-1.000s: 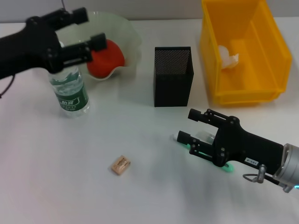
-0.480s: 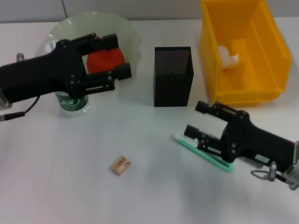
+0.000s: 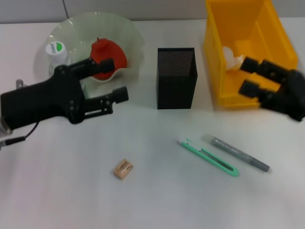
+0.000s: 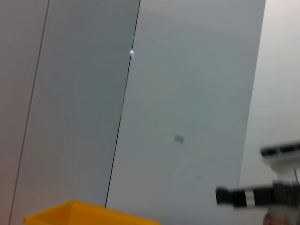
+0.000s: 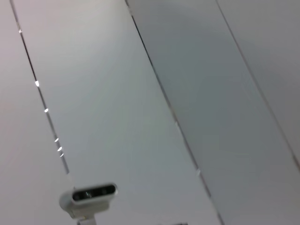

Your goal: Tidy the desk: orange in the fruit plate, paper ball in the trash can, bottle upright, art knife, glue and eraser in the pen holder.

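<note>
In the head view, the left gripper hangs over the white desk with its fingers spread and nothing between them. Behind the arm stands the water bottle, upright with its white cap showing, at the edge of the green fruit plate. The orange rests in that plate. Lower down lies the tan eraser, alone on the desk. The black mesh pen holder stands at the middle. In front of it lie the green art knife and, just beside it, the grey glue stick. The yellow trash can holds the paper ball. The right gripper hovers at the bin's front wall, fingers apart and empty.
</note>
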`<action>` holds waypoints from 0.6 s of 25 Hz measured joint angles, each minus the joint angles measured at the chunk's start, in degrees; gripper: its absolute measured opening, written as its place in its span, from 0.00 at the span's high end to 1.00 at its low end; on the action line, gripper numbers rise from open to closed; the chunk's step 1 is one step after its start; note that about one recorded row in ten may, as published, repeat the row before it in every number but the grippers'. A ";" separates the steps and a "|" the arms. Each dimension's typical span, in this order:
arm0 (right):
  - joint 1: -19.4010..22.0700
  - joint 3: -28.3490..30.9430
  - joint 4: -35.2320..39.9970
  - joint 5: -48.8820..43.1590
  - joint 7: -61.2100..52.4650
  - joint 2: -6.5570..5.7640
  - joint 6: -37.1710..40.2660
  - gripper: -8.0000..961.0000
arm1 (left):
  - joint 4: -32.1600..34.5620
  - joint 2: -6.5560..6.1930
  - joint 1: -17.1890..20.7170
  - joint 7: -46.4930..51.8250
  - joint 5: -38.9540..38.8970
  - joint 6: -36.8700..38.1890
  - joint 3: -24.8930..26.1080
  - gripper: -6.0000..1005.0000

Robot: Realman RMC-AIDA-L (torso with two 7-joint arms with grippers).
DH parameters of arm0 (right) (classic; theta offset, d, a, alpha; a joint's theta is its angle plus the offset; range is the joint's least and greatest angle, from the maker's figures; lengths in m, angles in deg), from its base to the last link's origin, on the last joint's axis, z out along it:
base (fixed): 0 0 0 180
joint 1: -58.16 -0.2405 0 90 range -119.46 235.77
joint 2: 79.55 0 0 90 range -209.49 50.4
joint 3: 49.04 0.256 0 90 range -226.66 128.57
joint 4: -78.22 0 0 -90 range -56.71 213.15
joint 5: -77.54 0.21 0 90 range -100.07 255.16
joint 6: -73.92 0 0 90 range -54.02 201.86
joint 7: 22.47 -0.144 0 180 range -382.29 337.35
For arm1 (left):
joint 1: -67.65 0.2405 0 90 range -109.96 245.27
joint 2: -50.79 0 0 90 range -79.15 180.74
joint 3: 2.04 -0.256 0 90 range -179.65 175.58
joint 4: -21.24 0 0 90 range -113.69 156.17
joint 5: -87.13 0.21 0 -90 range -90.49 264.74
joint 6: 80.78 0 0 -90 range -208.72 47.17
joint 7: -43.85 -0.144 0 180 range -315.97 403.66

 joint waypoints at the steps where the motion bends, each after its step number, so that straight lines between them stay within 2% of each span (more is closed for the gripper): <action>1: 0.01 -0.15 3.63 -0.19 -4.25 0.00 0.31 0.15 | 0.00 0.00 0.00 0.00 0.00 0.00 0.00 0.22; 2: 0.07 -0.46 11.08 -0.93 -11.61 0.01 0.71 0.15 | -0.38 0.06 0.71 -1.25 0.34 0.24 -0.14 0.22; 3: 0.07 -0.46 11.08 -0.93 -11.61 0.01 0.71 0.15 | -0.60 0.08 0.90 -1.72 0.79 0.41 -0.19 0.22; 5: -0.55 -0.86 19.58 -3.05 -20.18 0.14 0.99 0.15 | -0.85 0.12 1.13 -2.12 1.71 0.60 -0.26 0.22; 15: -4.57 -1.69 29.88 -13.91 -30.49 0.03 -1.05 0.15 | -3.06 0.21 1.26 -2.29 2.80 0.56 -0.66 0.21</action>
